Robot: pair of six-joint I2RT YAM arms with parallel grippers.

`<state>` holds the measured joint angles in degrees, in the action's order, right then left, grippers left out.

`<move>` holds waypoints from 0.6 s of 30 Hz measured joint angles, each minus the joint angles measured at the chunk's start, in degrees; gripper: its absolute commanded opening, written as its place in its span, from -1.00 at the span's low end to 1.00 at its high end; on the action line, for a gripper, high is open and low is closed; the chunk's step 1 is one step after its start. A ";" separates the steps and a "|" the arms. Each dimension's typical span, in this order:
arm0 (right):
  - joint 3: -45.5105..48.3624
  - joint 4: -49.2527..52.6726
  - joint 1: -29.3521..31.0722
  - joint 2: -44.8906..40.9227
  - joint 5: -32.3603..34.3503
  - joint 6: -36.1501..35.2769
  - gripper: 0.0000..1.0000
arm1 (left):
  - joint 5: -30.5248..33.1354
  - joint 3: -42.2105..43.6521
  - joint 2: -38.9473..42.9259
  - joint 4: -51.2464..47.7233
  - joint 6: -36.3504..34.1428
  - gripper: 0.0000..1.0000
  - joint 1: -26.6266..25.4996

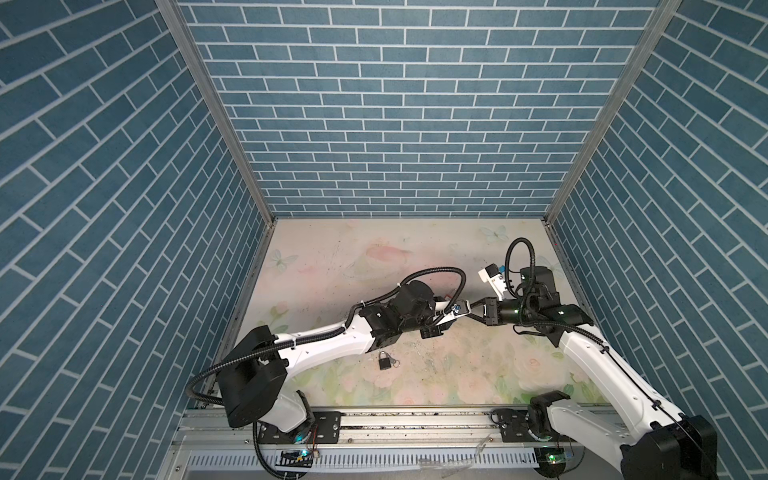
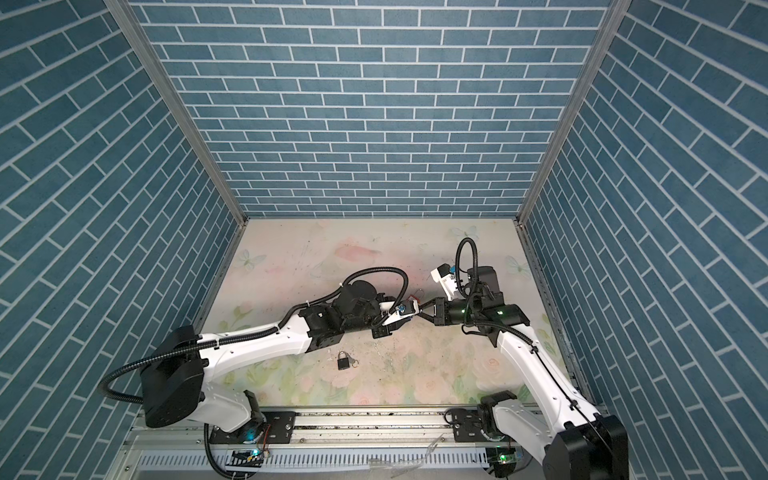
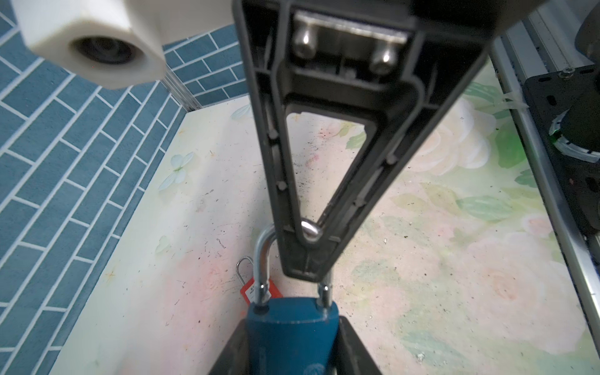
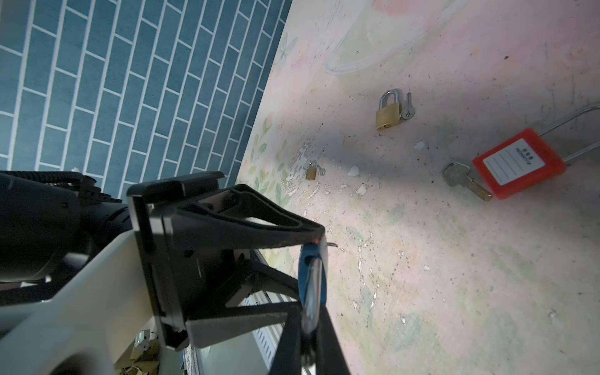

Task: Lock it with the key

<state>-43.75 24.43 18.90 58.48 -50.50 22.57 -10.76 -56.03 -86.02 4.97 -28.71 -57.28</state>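
Plainly, the left wrist view explains the pose. My left end effector (image 3: pixel 292 352) grips the body of the blue padlock (image 3: pixel 289 328) with its jaws partway closed. It holds the lock off the desk (image 3: pixel 454 259) with the shackle (image 3: pixel 264 253) pointing outward, where my other arm can reach it. My right end effector (image 3: pixel 306 264) is closed, its tips pinched on the top of that shackle, I judge in order to press it home. One leg looks raised, its notch showing, so I judge the lock is not yet shut. I see no key in it, and the keyhole end is hidden inside my grip.

The right wrist view shows the same grip edge-on, with the bright shackle running into my closed right tips. Beyond, a red padlock (image 4: pixel 519 162) lies on the desk with a key (image 4: pixel 464 181) just beside it. A brass padlock (image 4: pixel 388 110) and a smaller brass padlock (image 4: pixel 311 171) lie well apart.

Both top views show my arms meeting tip to tip above the desk, with the blue padlock hidden under my left wrist.
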 measured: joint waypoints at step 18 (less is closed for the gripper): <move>1.81 -2.93 0.74 -1.81 -0.35 -1.84 -1.00 | -3.67 -1.27 -0.42 -1.38 1.29 -1.00 1.07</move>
<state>-41.93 21.50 19.64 56.66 -50.85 20.73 -14.44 -57.30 -86.43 3.60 -27.42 -56.21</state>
